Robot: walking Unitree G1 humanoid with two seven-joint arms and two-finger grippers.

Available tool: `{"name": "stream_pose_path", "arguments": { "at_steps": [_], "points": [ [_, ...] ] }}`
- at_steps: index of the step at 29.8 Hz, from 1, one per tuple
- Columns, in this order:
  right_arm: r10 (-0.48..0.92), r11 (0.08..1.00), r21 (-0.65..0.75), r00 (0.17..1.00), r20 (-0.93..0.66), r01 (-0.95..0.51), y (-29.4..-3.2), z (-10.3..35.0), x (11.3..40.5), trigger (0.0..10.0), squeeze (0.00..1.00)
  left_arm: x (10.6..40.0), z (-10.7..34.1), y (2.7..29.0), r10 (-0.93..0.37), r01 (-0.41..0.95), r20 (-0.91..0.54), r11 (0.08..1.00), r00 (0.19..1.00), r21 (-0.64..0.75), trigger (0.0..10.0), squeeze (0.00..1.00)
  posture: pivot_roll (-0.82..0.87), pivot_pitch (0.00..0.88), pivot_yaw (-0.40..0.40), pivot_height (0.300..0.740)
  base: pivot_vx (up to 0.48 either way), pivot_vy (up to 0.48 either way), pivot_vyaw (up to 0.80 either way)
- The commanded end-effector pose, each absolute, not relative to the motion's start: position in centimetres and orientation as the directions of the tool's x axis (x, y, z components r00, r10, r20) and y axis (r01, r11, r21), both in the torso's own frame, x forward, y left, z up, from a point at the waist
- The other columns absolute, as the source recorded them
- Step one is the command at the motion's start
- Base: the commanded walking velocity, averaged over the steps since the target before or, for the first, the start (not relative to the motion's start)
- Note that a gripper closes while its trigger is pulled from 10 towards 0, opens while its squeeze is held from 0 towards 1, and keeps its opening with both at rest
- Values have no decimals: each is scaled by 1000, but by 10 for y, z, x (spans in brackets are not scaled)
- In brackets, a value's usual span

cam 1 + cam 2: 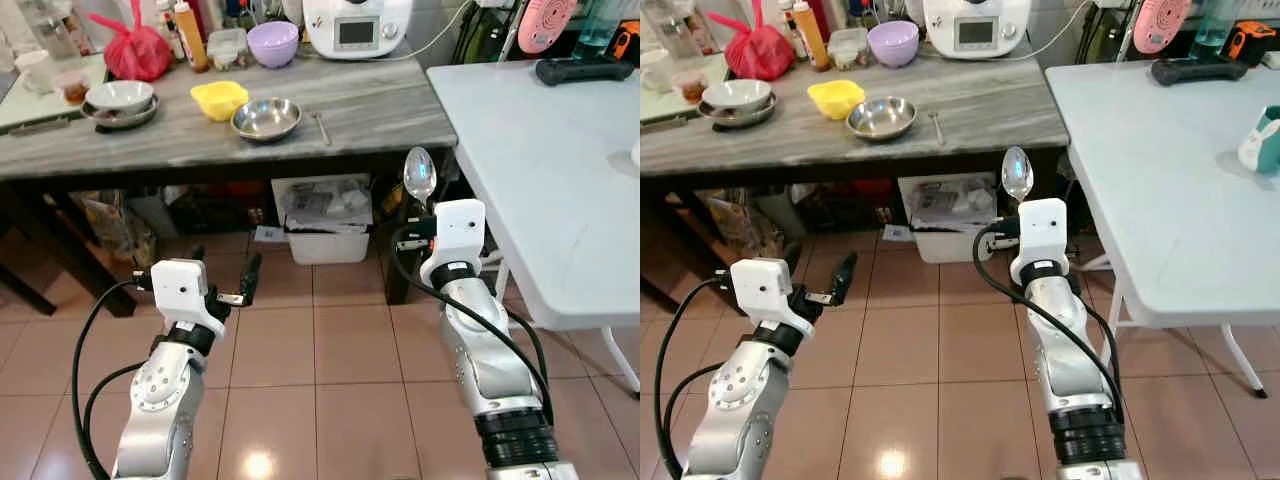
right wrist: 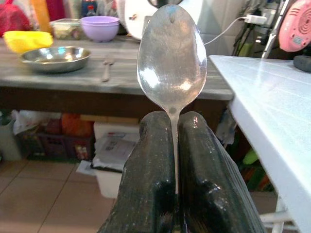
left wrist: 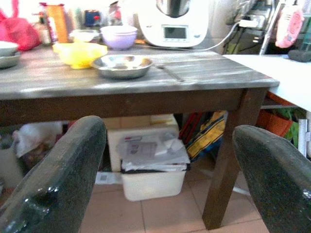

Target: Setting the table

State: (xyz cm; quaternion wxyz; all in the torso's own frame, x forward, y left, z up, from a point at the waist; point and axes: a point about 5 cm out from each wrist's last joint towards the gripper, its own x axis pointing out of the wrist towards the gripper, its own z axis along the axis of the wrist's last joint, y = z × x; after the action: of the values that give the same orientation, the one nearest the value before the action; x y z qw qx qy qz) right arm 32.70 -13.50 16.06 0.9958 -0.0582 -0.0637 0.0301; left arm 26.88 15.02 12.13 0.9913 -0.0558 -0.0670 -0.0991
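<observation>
Gripping a shiny metal spoon (image 1: 419,176) upright, bowl up, right gripper (image 1: 425,215) sits just left of white plastic desk (image 1: 540,180); left gripper (image 1: 225,275) open, farther off.

Bright even light, lamp glare on floor tiles (image 1: 258,464), left wrist view soft

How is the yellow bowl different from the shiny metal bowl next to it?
The yellow bowl is bright plastic-looking yellow; the metal bowl is silvery and reflective. The yellow bowl looks smaller and squarish, while the metal bowl is round, wider and shallower. The yellow bowl sits farther back, the metal bowl nearer the front edge. Both stand upright on the grey wooden table.
</observation>
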Motion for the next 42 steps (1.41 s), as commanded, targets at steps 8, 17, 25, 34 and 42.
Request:
{"name": "stream_pose_path", "arguments": {
  "at_steps": [8,17,25,34,42],
  "points": [
    [68,991,-121,988,136,-51,-136,162,328,10000,0,268,120,148,-200,214,140,972,970,-93,10000,0,-107,91,70,740,429,0,0],
    [65,992,-118,989,133,-49,-137,162,328,10000,0,270,121,147,-204,218,142,972,969,-92,10000,0,-110,89,74,740,428,0,0],
    [67,993,-102,990,124,-54,-136,160,328,10000,0,271,121,146,-208,222,143,971,968,-93,10000,0,-113,89,75,740,430,0,0],
    [81,993,-98,990,119,-69,-134,159,328,10000,0,272,122,145,-205,220,147,971,968,-94,10000,0,-112,84,75,740,430,0,0],
    [105,991,-88,989,108,-96,-130,155,327,10000,0,273,122,146,-200,215,150,972,968,-89,10000,0,-109,83,75,740,430,0,0]
  ]
}}
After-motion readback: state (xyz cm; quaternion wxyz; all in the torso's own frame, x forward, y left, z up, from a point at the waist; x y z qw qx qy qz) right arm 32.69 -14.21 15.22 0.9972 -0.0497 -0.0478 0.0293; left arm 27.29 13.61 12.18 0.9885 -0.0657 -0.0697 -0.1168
